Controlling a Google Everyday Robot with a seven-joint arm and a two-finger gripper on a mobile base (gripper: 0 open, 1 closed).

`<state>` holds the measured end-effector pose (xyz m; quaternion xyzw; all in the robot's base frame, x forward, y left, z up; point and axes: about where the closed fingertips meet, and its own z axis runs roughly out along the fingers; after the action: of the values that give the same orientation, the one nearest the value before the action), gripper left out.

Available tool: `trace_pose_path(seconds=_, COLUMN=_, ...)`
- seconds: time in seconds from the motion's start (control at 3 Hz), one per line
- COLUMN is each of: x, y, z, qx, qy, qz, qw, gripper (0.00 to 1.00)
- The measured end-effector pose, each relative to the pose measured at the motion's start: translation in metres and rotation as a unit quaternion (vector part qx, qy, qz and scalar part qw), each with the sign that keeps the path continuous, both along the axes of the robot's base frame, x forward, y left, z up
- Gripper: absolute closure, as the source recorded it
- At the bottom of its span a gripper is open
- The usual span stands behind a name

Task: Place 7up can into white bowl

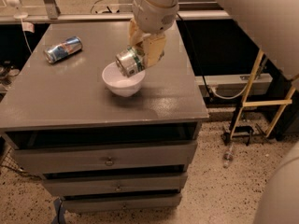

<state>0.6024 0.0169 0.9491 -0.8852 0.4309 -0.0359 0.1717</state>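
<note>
Presently we log the 7up can (127, 62) tilted on its side, clamped in the jaws of the gripper (141, 54), low over the mouth of the white bowl (120, 87). Carry done, we judge; release into the bowl left. A blue and silver can (62, 49) lies far left on the cabinet top (70, 94).

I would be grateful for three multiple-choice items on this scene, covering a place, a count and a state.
1. Where is the small silver-and-green drink can? A in a drawer; B on the floor; C in the tool, over the round white bowl.
2. How many drink cans show? A two; B one; C four.
3. How does the blue-and-silver can rest? A upright; B on its side on the grey table; C inside the bowl.
Answers: C, the tool, shut on it, holds it above the bowl's mouth; A, one held, one on the table; B, its length lies flat along the tabletop.
</note>
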Motion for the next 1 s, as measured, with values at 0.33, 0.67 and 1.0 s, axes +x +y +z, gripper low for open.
trace_pose_path(seconds=0.33, x=0.0023, y=0.0146, z=-0.0104, qx=-0.001, qy=0.003, qz=0.017, qw=0.9998, gripper=1.0)
trace_pose_path(seconds=0.67, x=0.0073, y=0.0205, z=-0.0129, qx=-0.002, qy=0.0, qz=0.023, qw=0.9997, gripper=1.0)
trace_pose_path(seconds=1.0, x=0.0084, y=0.0225, z=-0.0142, qx=0.0, qy=-0.001, qz=0.024, qw=0.9997, gripper=0.74)
